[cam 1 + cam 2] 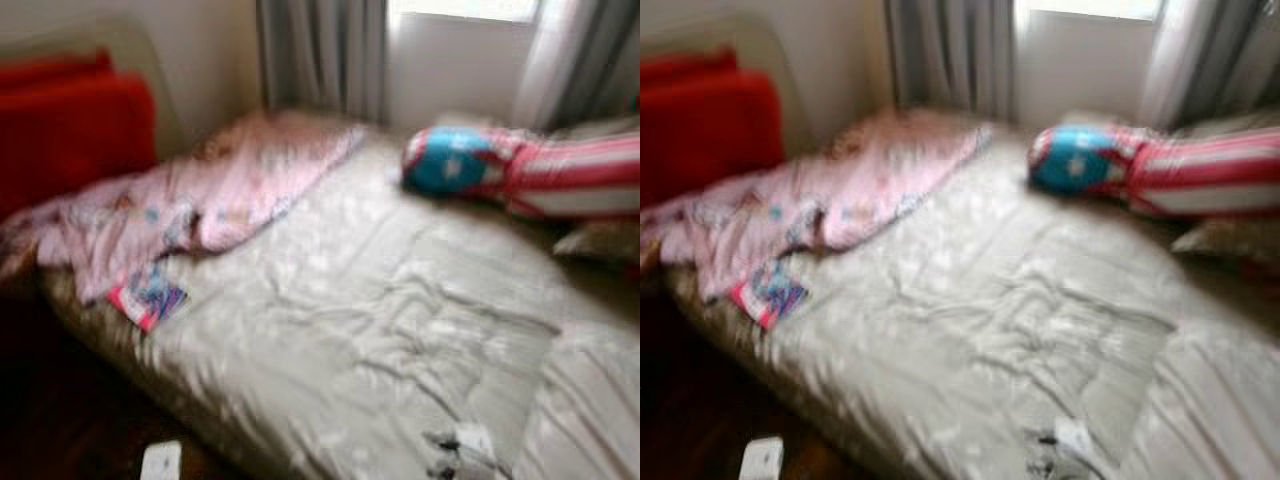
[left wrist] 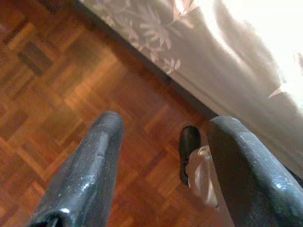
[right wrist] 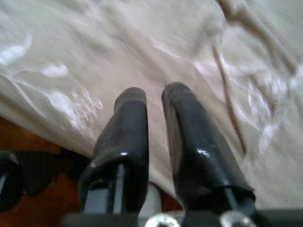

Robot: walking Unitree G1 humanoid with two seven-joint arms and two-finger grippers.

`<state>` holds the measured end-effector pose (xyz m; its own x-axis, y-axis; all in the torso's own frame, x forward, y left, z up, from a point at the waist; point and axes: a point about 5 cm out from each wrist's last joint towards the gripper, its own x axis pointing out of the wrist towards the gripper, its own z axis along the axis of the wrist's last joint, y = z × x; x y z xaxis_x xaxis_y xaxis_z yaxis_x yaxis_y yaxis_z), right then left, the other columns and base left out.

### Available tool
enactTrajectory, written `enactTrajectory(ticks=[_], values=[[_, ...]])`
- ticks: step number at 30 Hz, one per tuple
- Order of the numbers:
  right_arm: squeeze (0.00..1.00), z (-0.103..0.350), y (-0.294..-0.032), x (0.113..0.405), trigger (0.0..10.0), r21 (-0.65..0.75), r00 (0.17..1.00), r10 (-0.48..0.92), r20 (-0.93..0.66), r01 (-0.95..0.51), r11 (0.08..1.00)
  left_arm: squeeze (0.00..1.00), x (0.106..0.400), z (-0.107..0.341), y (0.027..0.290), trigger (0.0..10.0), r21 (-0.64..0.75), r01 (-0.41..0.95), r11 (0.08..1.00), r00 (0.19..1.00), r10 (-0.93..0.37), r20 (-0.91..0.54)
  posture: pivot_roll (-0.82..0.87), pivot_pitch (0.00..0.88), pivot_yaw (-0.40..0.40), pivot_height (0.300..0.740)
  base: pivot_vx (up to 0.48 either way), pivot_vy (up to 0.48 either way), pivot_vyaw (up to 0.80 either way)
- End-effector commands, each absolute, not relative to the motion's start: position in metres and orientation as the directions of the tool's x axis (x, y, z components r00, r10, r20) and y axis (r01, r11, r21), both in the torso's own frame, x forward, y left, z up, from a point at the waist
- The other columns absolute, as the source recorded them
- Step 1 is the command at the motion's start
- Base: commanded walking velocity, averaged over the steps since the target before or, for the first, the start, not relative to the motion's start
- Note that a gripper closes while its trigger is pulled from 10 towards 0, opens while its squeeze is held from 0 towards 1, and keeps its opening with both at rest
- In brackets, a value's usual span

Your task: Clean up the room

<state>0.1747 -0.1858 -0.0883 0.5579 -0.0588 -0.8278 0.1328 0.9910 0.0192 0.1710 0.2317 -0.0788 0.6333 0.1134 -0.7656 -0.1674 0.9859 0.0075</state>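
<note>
Head view, blurred: rumpled grey bed (image 1: 400,330), pink blanket (image 1: 200,190) at far left corner, booklet (image 1: 148,297) near left edge, striped pillow (image 1: 540,170) by window. Left wrist: left gripper (image 2: 163,156) spread wide above parquet floor (image 2: 57,94) beside bed edge. Right wrist: right gripper (image 3: 154,101) nearly closed, empty, over sheet.

The bed (image 1: 400,330) with its wrinkled grey cover fills the frame centre. On it lie a pink blanket (image 1: 200,190) at upper left, a colourful book (image 1: 148,297) at its left edge, and a striped pillow (image 1: 530,170) at upper right
</note>
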Motion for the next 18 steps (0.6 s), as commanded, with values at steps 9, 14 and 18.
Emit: enactTrajectory(ticks=[9, 14, 18], values=[[0.0, -0.0922, -0.1871, 0.1672, 10.0, 0.006, 0.515, -0.078, -0.854, 0.159, 0.987, 0.0, 0.1717, -0.0787, 0.2318, 10.0, 0.017, -0.156, 0.988, 0.628, 0.112, -0.77, -0.03, 0.0, 0.02, 0.74, 0.0, 0.062, 0.0], [0.0, -0.0927, -0.187, 0.1659, 10.0, 0.009, 0.515, -0.076, -0.854, 0.162, 0.987, 0.0, 0.1719, -0.0789, 0.231, 10.0, 0.018, -0.149, 0.989, 0.627, 0.109, -0.771, -0.03, 0.0, 0.021, 0.74, 0.0, 0.279, 0.0], [0.0, -0.0928, -0.1872, 0.1656, 10.0, 0.008, 0.512, -0.075, -0.856, 0.158, 0.987, 0.0, 0.1722, -0.0789, 0.2305, 10.0, 0.018, -0.148, 0.989, 0.627, 0.108, -0.772, -0.03, 0.0, 0.019, 0.74, 0.0, 0.278, 0.0]])
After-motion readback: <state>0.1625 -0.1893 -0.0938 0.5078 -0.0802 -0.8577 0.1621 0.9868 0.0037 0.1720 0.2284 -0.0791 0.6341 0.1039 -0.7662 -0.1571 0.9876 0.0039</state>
